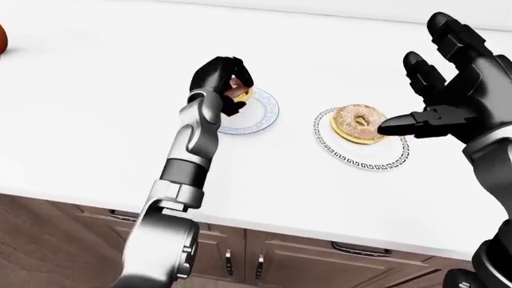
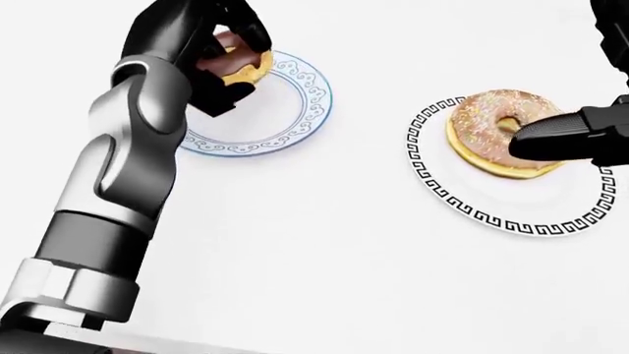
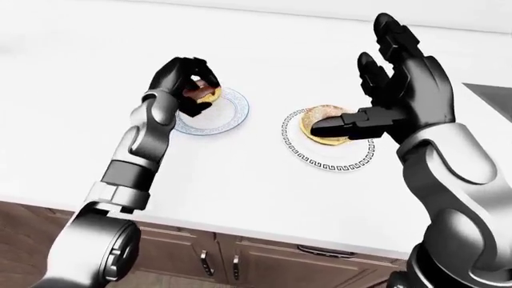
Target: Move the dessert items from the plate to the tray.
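Note:
My left hand (image 2: 221, 51) is shut on a small frosted donut (image 2: 244, 71), held over the upper left rim of a blue-patterned plate (image 2: 295, 125). A larger sprinkled donut (image 2: 481, 125) lies on a plate with a black key-pattern rim (image 2: 511, 217) to the right. My right hand (image 1: 408, 90) is open above that donut; its thumb (image 2: 565, 133) reaches across the donut's right side and the fingers point up. I cannot tell whether the thumb touches the donut.
Both plates sit on a white counter (image 1: 96, 120). A reddish object (image 1: 2, 39) shows at the left edge of the left-eye view. A grey flat shape (image 3: 490, 96) shows at the right edge of the right-eye view. Brown cabinet doors (image 1: 280, 258) lie below the counter edge.

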